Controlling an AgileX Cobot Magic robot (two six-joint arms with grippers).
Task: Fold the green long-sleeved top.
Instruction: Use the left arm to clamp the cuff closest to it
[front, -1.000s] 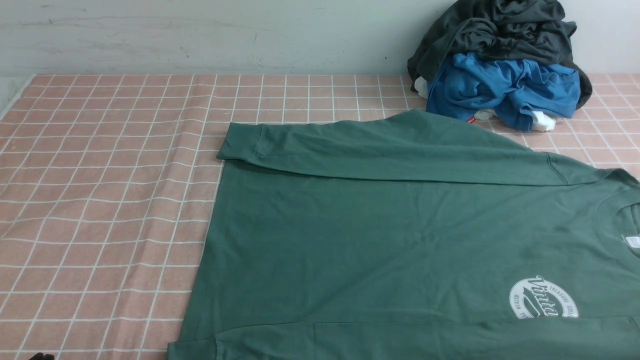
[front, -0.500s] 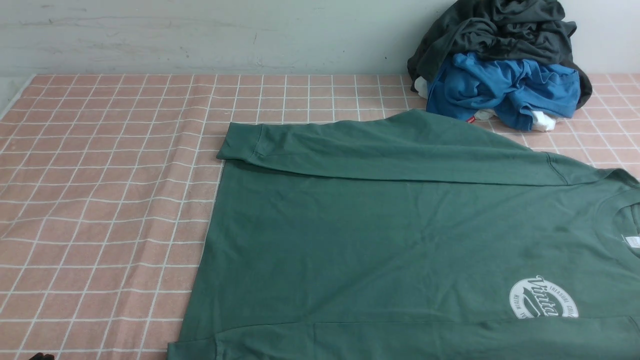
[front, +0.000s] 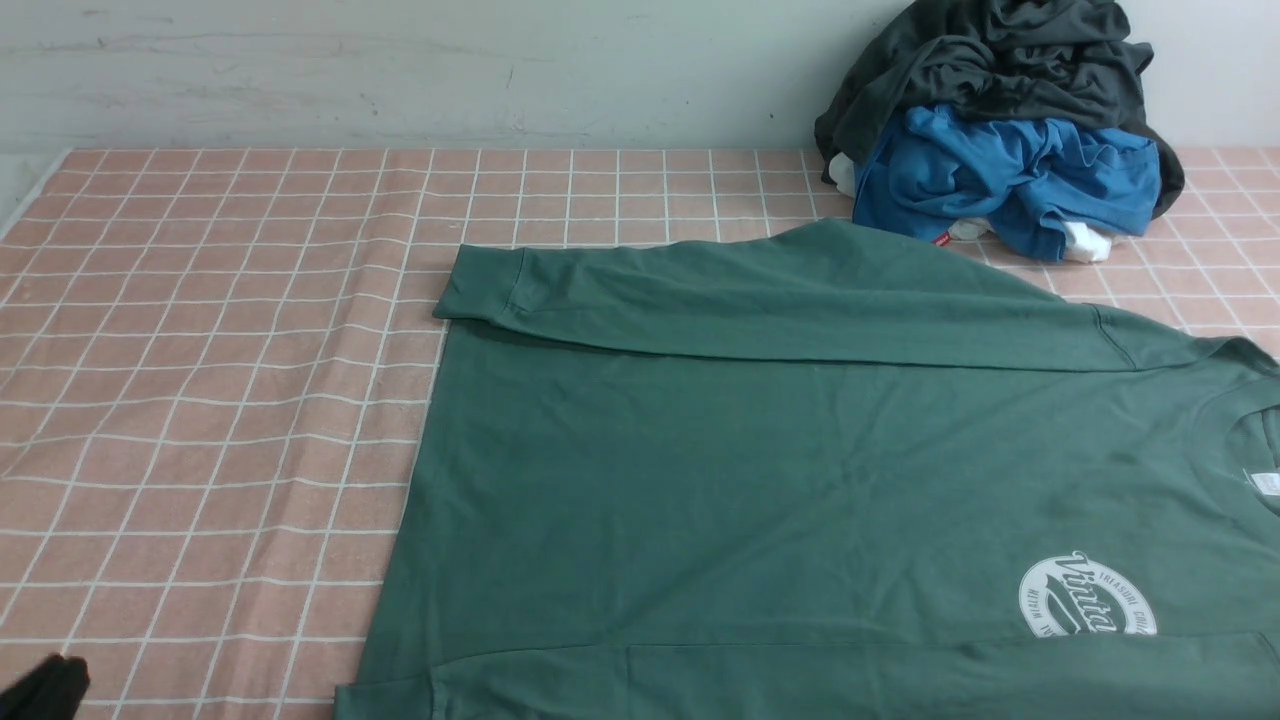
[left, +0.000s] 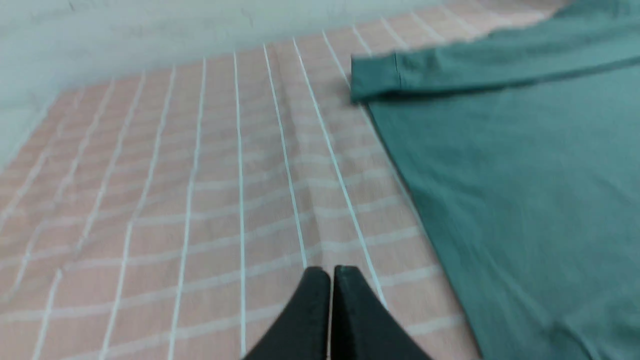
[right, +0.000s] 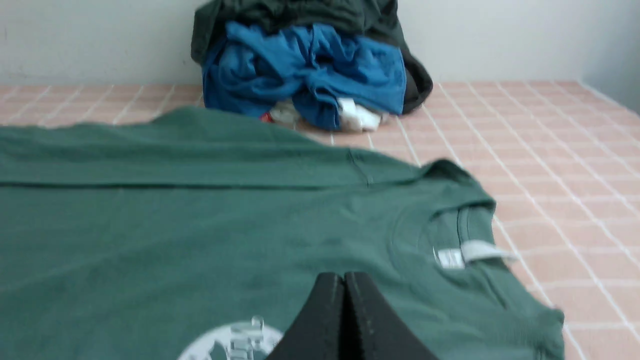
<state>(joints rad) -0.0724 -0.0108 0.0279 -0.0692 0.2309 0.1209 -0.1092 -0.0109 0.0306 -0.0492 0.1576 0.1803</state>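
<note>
Counter (front: 150, 250): covered by a pink cloth (front: 220, 440) with white grid lines, rumpled into soft ridges on its left half; a pale wall stands behind.
Green long-sleeved top (front: 750, 480): spread flat, front up, over the centre and right of the counter, with the neck to the right and the hem to the left; it runs out of the front view at the near and right edges.
Far sleeve (front: 780, 300): folded across the far edge of the body, cuff at the hem corner.
Charcoal garment (front: 1000, 60): heaped against the wall at the far right, on top of the pile.
Blue garment (front: 1010, 180): crumpled under the charcoal one, just beyond the top's far shoulder.
Logo (front: 1085, 595): white round print on the chest, near side.
Left gripper (left: 330, 272): jaws clenched together, nothing between them, above bare cloth left of the hem.
Right gripper (right: 344, 277): jaws pressed together, empty, over the chest beside the logo.
Neck label (right: 475, 252): pale tag inside the collar.
</note>
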